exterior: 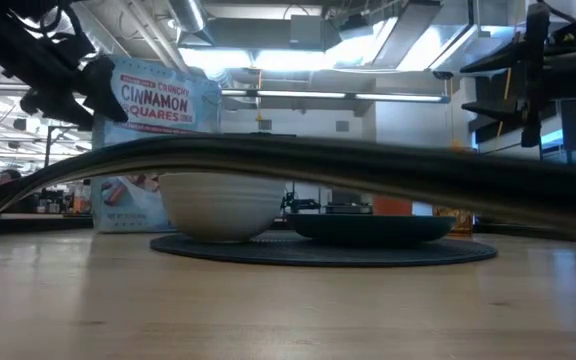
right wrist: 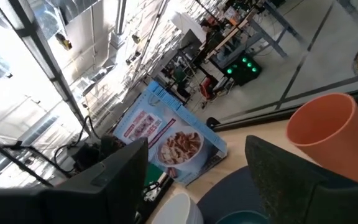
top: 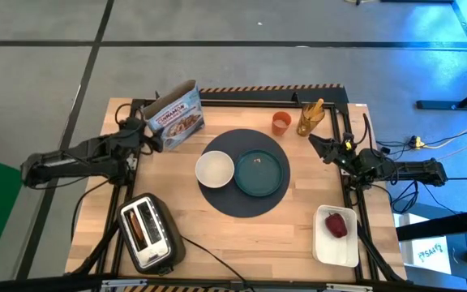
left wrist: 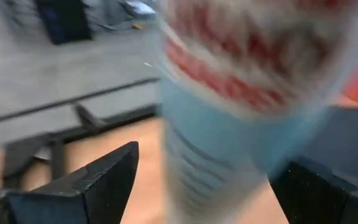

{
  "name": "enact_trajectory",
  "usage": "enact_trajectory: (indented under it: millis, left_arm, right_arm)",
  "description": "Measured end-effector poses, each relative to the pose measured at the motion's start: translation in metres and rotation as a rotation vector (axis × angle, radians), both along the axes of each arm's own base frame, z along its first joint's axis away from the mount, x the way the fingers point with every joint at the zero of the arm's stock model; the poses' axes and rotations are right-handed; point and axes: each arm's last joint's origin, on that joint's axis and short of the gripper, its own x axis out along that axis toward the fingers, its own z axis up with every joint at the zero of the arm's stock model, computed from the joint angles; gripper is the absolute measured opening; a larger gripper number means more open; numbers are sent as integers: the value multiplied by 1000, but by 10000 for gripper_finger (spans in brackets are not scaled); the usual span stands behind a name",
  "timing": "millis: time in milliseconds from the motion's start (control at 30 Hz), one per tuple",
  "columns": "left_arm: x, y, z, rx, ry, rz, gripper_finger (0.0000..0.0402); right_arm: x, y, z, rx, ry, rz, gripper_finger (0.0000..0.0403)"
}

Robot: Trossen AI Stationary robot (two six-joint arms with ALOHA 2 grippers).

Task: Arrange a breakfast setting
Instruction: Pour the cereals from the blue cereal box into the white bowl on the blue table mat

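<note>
The left tool (top: 143, 134) stands wide around the upright cereal box (top: 176, 115); the right tool (top: 321, 147) hovers open near the orange cup (top: 280, 122).

robotics lab / industrial hall: exposed ceiling ducts (exterior: 268, 25), strip lights (exterior: 368, 97), equipment racks (right wrist: 229, 43), hazard-taped table frame (top: 250, 89)

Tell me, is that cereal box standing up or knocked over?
Standing, top flap open. The cereal box rests upright on the table beside the mat, between the left hand's open fingers.
</note>
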Motion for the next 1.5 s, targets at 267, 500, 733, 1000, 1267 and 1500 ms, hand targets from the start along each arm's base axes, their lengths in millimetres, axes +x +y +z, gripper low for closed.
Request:
enact_trajectory:
  millis: [267, 500, 733, 1000, 1267, 1500]
  left_arm:
    - [1, 7, 4, 53, 85, -51, 229]
    - [9, 13, 5, 47, 106, -131, 53]
    - [15, 15, 19, 54, 60, -256, 4]
    - [22, 10, 97, 166, -67, -548, 2]
    - [57, 16, 184, 207, -208, -698, 1]
    - [109, 20, 210, 237, -102, -943, 1]
  right_arm:
    - [0, 1, 3, 15, -42, 29, 256]
    - [2, 2, 4, 31, -60, 79, 212]
    - [16, 4, 28, -49, 47, 118, 184]
    - [62, 4, 102, -315, 300, 84, 214]
    - [119, -15, 189, -503, 420, 98, 315]
    - [148, -49, 240, -513, 515, 268, 395]
